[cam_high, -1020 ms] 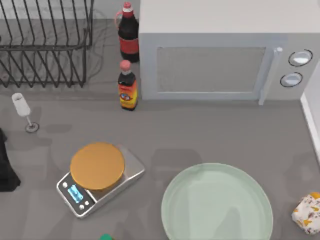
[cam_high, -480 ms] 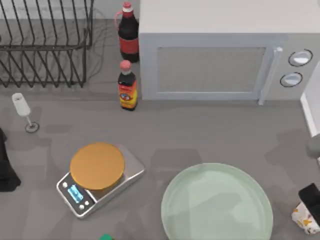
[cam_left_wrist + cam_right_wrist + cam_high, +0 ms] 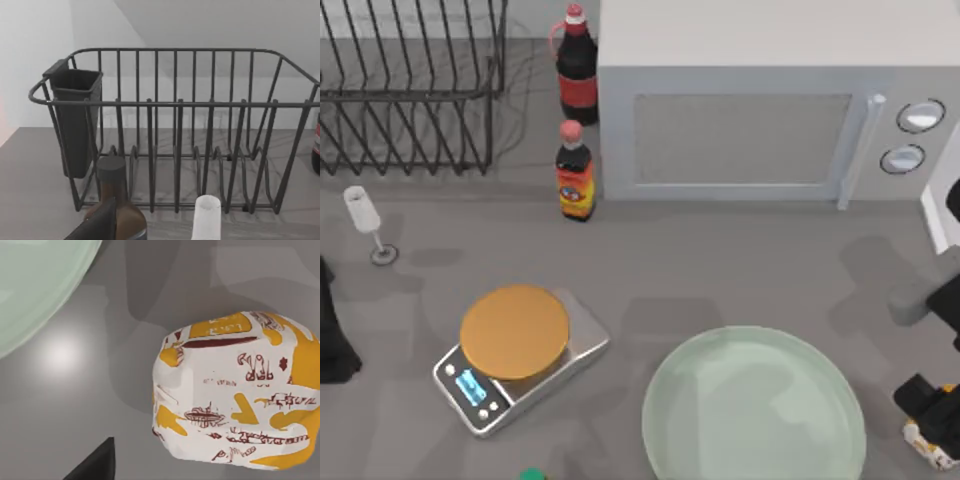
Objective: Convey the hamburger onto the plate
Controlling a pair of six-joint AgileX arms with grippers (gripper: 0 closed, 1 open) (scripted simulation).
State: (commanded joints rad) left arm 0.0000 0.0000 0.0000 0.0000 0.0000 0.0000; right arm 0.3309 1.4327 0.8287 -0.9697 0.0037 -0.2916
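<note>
Right pincer low over the hamburger at the bench's right edge; whether its fingers are parted or closed cannot be told. Hamburger resting on the bench, wrapped in white paper with orange-yellow and dark red print, just beside the mint-green plate but apart from its rim. Left arm parked at the far left edge, facing the wire dish rack.
</note>
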